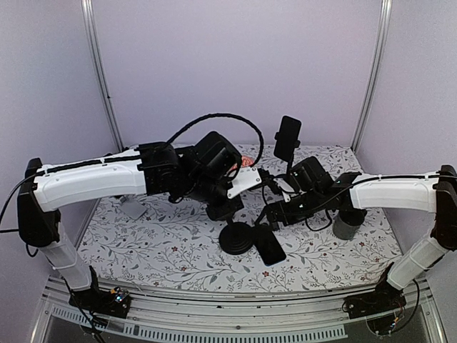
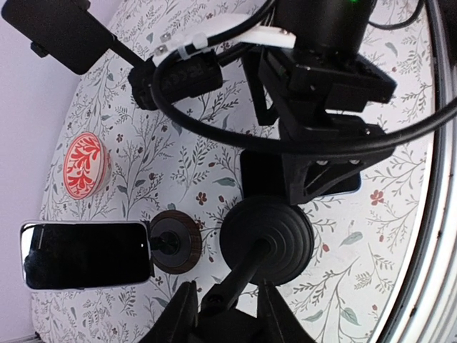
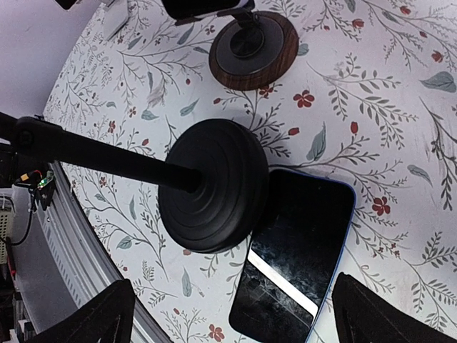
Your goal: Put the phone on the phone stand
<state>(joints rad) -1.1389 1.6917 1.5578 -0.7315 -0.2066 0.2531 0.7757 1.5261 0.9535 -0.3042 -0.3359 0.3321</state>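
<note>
The dark phone (image 3: 296, 257) with a blue rim lies flat, screen up, touching the phone stand's round black base (image 3: 214, 186). My right gripper (image 3: 246, 318) is open and hovers over the phone, one finger on each side. In the top view the phone (image 1: 270, 244) lies right of the base (image 1: 239, 239), under the right gripper (image 1: 275, 214). My left gripper (image 2: 227, 307) is shut on the stand's black stem (image 2: 246, 268), well above the base (image 2: 268, 239). The left gripper also shows in the top view (image 1: 223, 209).
A second phone (image 2: 86, 255) sits on a stand with a wooden round base (image 2: 171, 241). A red-patterned disc (image 2: 84, 163) lies beyond it. A black clamp holder (image 1: 288, 137) stands at the back. A grey cup (image 1: 348, 225) stands at the right.
</note>
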